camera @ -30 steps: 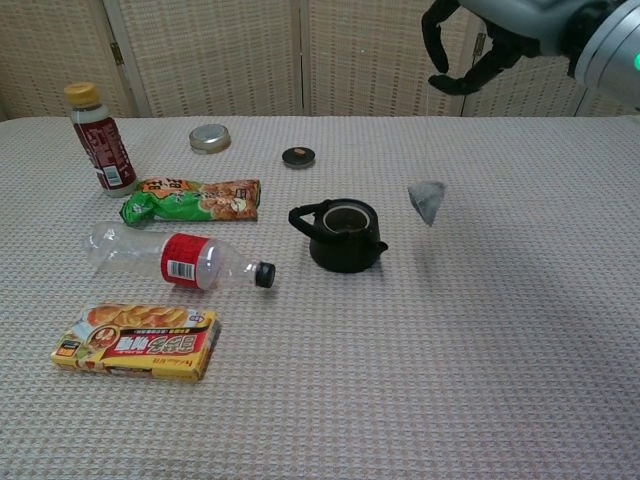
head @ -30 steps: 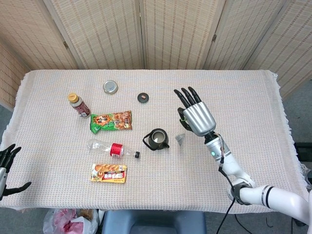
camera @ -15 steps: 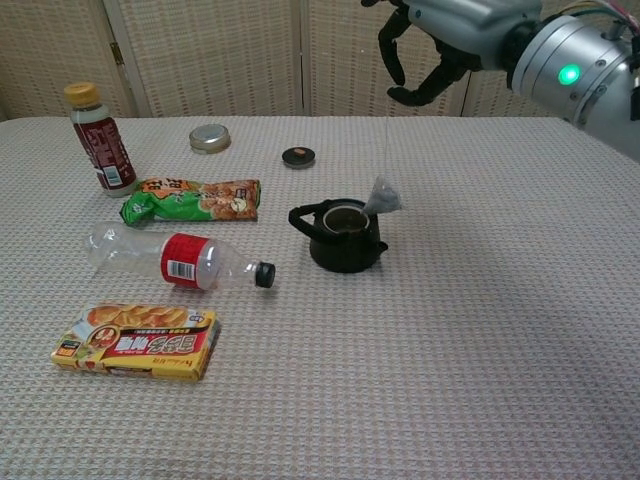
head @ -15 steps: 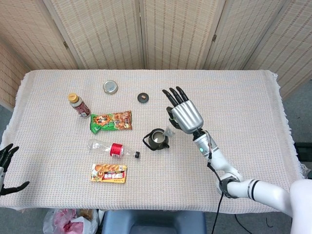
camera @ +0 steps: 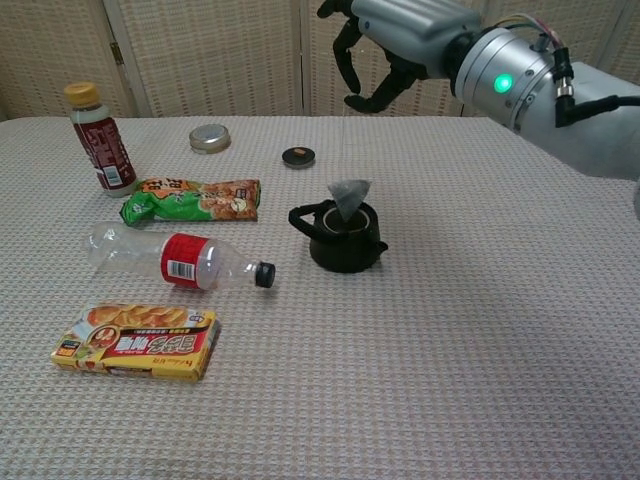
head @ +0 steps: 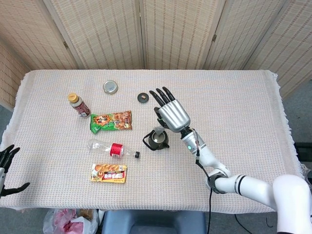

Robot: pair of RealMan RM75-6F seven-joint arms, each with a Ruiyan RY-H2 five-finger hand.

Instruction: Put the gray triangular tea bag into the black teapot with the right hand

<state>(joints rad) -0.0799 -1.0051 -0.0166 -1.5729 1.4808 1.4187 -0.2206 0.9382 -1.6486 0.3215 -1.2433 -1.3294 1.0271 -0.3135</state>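
The black teapot (camera: pixel 343 240) (head: pixel 157 139) stands lidless near the table's middle. The gray triangular tea bag (camera: pixel 349 196) hangs on a thin string just above the pot's mouth, its lower tip at the rim. My right hand (camera: pixel 385 50) (head: pixel 169 112) is high above the pot and pinches the string's top, other fingers spread. In the head view the bag shows just below the hand. My left hand (head: pixel 6 165) rests off the table's near left edge, fingers apart and holding nothing.
The pot's lid (camera: pixel 298 156) lies behind the teapot. To its left lie a clear bottle with a red label (camera: pixel 180 260), a green snack bag (camera: pixel 193 200), a yellow snack box (camera: pixel 136 341), a brown drink bottle (camera: pixel 102 140) and a metal jar lid (camera: pixel 208 137).
My right hand has swung left with the tea bag dangling, from right of the teapot to directly above its opening. The left hand has barely moved.
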